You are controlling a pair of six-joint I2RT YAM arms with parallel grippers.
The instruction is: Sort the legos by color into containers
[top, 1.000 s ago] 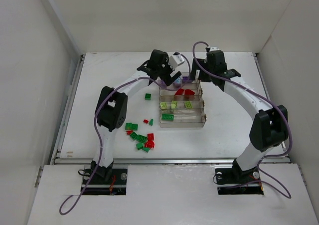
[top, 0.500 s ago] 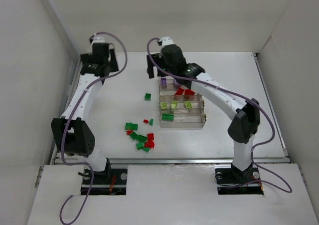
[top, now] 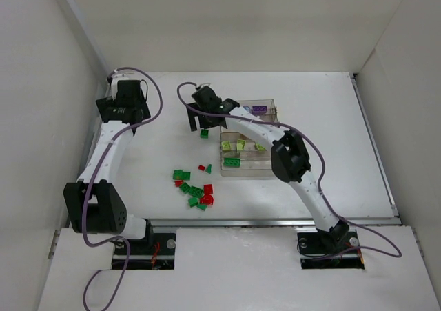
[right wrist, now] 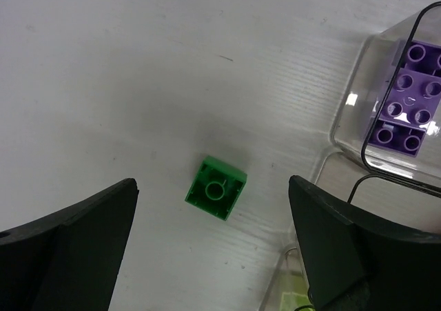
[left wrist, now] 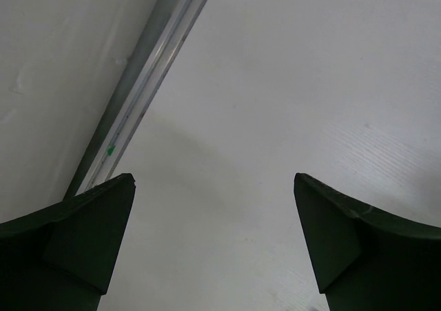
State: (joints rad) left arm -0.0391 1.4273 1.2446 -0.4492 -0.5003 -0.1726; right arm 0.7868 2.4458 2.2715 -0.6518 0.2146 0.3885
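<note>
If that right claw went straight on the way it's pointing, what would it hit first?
Likely the green brick on the table, between the open fingers of the right gripper; how far off is unclear.

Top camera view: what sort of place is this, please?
Probably a laboratory robot test cell: plain white walls enclose a white table, the left arm and right arm are bolted at its near edge, and lego bricks lie beside a clear divided tray.
</note>
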